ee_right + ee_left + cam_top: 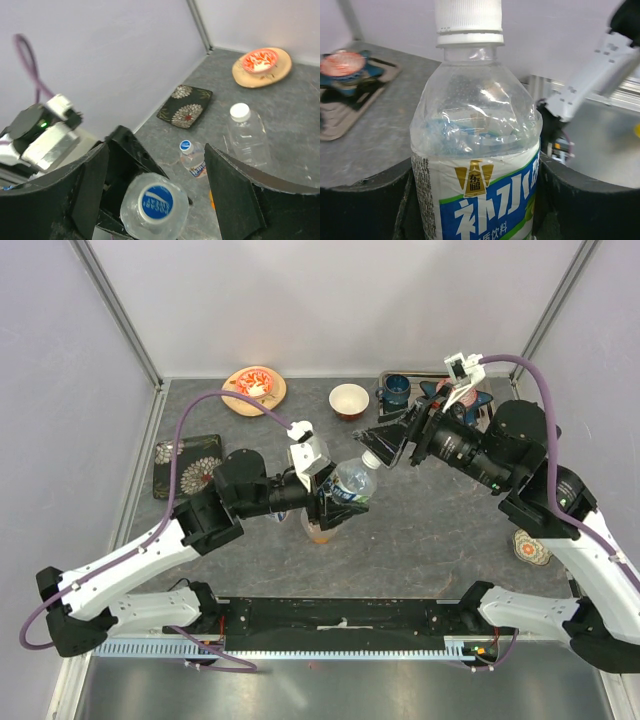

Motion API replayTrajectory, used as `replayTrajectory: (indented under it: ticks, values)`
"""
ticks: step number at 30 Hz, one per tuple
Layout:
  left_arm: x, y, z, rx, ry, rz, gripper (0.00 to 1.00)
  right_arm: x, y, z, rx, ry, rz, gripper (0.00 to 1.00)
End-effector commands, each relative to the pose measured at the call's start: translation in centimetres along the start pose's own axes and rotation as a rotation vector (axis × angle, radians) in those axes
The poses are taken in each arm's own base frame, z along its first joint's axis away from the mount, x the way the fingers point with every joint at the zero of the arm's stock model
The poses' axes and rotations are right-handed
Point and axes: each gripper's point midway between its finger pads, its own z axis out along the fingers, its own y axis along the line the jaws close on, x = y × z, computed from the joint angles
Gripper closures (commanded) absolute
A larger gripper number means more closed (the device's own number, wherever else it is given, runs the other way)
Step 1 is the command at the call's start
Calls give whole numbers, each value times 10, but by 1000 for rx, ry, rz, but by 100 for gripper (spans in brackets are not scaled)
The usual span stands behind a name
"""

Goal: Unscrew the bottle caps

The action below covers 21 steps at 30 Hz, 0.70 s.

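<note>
My left gripper [335,502] is shut on a short clear bottle with a blue label [352,483], held off the table and tilted toward the right arm. The label fills the left wrist view [480,200], with the white cap [468,20] on top. My right gripper [385,445] is open, its fingers either side of the cap [155,202] and not touching it. A second blue-label bottle [194,157] stands on the table, and the taller clear bottle [246,134] is beside it. The orange bottle [318,531] shows partly under the left gripper.
A wooden saucer with a red-white dish [254,388], a cream bowl [348,400] and a blue cup [395,390] stand along the back wall. A black floral plate [188,465] lies at the left. A patterned coaster [530,547] lies at the right.
</note>
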Motion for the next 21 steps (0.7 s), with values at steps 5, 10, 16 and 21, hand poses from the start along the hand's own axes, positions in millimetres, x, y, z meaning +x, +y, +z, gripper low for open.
replayTrajectory:
  ticks: [5, 10, 16, 21]
  values:
    - [-15, 62, -17, -440, -74, 155, 71, 13, -36, 5, 195, -16, 152, 16]
    - [-11, 61, -16, -459, -56, 179, 70, 20, -35, 15, 179, 5, 161, 17]
    - [-8, 60, -14, -462, -47, 187, 70, 32, -39, 26, 179, 34, 167, 19]
    - [-7, 60, -14, -462, -41, 190, 70, 35, -41, 29, 177, 33, 169, 25]
